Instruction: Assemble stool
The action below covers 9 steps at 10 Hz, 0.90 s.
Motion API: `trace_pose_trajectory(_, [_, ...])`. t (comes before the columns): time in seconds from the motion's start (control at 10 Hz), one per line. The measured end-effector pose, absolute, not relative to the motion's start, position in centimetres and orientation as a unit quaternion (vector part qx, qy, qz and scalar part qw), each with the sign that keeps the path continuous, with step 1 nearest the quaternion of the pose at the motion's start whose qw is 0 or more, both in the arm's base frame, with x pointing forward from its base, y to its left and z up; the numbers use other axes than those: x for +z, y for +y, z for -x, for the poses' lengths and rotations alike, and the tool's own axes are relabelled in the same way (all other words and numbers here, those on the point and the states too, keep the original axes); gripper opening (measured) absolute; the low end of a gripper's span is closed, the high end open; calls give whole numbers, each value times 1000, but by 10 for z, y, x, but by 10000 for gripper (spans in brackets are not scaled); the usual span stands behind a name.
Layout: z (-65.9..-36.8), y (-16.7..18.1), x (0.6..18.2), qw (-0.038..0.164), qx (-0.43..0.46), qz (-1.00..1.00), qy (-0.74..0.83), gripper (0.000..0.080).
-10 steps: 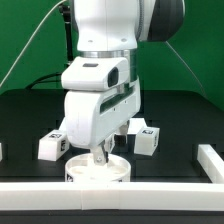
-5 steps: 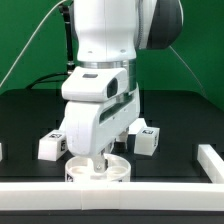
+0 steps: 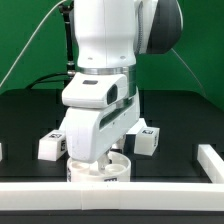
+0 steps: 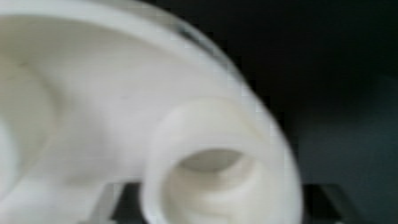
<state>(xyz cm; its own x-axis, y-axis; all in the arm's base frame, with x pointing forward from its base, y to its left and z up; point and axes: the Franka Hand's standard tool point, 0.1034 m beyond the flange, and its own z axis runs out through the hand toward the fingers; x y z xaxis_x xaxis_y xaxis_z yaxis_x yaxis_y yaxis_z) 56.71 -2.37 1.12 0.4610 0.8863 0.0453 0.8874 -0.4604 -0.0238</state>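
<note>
Since a second ago the gripper (image 3: 98, 160) has dropped straight down onto the seat (image 3: 118, 169). Its fingertips (image 4: 119, 205) were showing above the disc before. Now they're tucked in low and mostly hidden behind the hand in the exterior view. The seat has shifted a little, but both legs I can make out sit where they were.

So the seat is a round white disc lying flat on the black table (image 3: 180, 115), close to the white rail (image 3: 150, 196) along the front edge. The gripper is parked right on top of it. One leg (image 3: 52, 146) is just off to the exterior view's left of the seat and another leg (image 3: 148, 141) is off to the exterior view's right. Both rest on the table apart from the seat, with black-and-white tags showing.

Wrist view is super close and blurry. The seat's curved rim fills most of it, with one round socket (image 4: 222, 172) in it, and the fingertips sit on either side of that chunk of rim. Whether they're actually pinching the seat or just straddling it, honestly can't tell from these shots.
</note>
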Motion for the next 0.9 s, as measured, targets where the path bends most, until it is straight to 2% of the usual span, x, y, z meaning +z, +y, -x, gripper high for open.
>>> trace_pose_trajectory(0.1, [-567,-24,11,22,-13,855,-519,158])
trace_pose_trajectory(0.2, [-567,-24,11,22,-13,855,-519,158])
trace_pose_trajectory(0.3, [-567,-24,12,21,-14,855,-519,53])
trace_pose_trajectory(0.9, [-567,-24,12,21,-14,855,-519,53])
